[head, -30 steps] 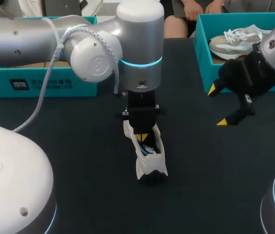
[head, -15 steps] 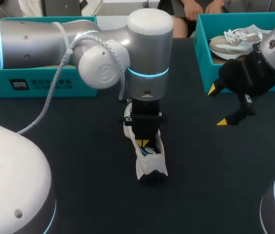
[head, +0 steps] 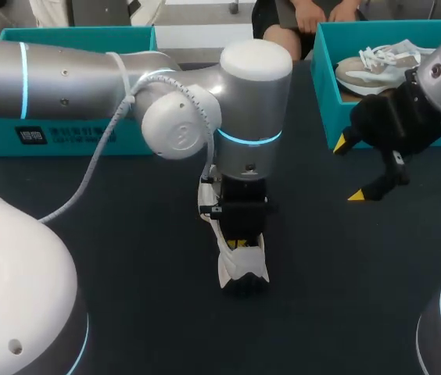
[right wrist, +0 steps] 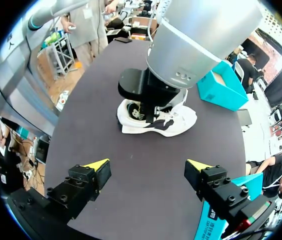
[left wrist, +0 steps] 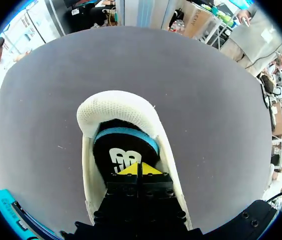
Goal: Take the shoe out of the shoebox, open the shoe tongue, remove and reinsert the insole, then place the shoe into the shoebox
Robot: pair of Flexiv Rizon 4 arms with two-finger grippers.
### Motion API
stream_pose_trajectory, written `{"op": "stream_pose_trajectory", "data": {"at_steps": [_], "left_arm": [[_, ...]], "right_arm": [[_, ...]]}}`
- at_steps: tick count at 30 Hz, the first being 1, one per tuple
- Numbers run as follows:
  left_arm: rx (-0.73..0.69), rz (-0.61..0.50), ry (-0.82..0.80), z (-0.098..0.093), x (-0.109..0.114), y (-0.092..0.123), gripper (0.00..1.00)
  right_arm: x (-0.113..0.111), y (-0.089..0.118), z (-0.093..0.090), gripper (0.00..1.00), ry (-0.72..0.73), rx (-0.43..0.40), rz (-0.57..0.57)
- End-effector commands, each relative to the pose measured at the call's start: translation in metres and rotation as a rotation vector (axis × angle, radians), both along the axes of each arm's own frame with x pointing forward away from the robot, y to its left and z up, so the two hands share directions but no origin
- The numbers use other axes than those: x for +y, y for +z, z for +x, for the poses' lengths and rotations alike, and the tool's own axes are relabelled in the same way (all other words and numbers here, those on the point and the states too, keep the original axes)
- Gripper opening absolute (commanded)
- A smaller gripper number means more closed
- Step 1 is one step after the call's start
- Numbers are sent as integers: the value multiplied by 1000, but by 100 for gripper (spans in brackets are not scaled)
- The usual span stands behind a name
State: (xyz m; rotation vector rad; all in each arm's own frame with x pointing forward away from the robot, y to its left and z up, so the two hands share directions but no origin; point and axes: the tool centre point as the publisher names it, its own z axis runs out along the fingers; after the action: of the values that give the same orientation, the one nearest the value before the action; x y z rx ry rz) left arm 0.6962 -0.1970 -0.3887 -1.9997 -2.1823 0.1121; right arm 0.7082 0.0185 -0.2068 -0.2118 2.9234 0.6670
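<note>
A white shoe [head: 240,266] stands in the middle of the dark table, also seen in the right wrist view [right wrist: 177,120]. My left arm reaches over it, and my left gripper [head: 237,243] points down into the shoe's opening. In the left wrist view the left gripper [left wrist: 137,169] is shut, its yellow tips together on the black insole [left wrist: 122,152] with a blue edge. Nothing shows between the tips. The shoe's rounded white end [left wrist: 115,107] lies just ahead of them. My right gripper [head: 351,169] hangs open and empty to the right, beside a teal shoebox [head: 324,78].
The right shoebox holds another pale shoe [head: 377,62]. A second teal box [head: 72,134] stands at the back left, behind my left arm. In the right wrist view, bare table lies between the right gripper [right wrist: 148,168] and the shoe.
My left arm has swung toward the near side and slightly right, carrying its shut gripper along the shoe's inside toward the near end. The right arm has not moved.
</note>
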Motion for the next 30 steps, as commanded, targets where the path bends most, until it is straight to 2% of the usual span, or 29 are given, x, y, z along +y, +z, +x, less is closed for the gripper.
{"op": "stream_pose_trajectory", "data": {"at_steps": [1, 8, 13, 18, 23, 30], "left_arm": [[-6, -15, 22, -1, -5, -9, 0], [15, -84, 22, -1, -3, 28, 0], [52, -121, 2, -10, -8, 36, 0], [69, -121, -17, -21, -16, 25, 0], [106, -111, -12, -30, -22, 4, 0], [99, -63, -18, -34, -16, -16, 0]], "right_arm": [[0, -1, 0, 100, -1, 0, -2], [0, -1, 0, 100, -1, 0, -2], [0, -1, 0, 100, -1, 0, -2], [0, -1, 0, 100, -1, 0, -2], [0, -1, 0, 100, -1, 0, -2], [0, -1, 0, 100, -1, 0, -2]]}}
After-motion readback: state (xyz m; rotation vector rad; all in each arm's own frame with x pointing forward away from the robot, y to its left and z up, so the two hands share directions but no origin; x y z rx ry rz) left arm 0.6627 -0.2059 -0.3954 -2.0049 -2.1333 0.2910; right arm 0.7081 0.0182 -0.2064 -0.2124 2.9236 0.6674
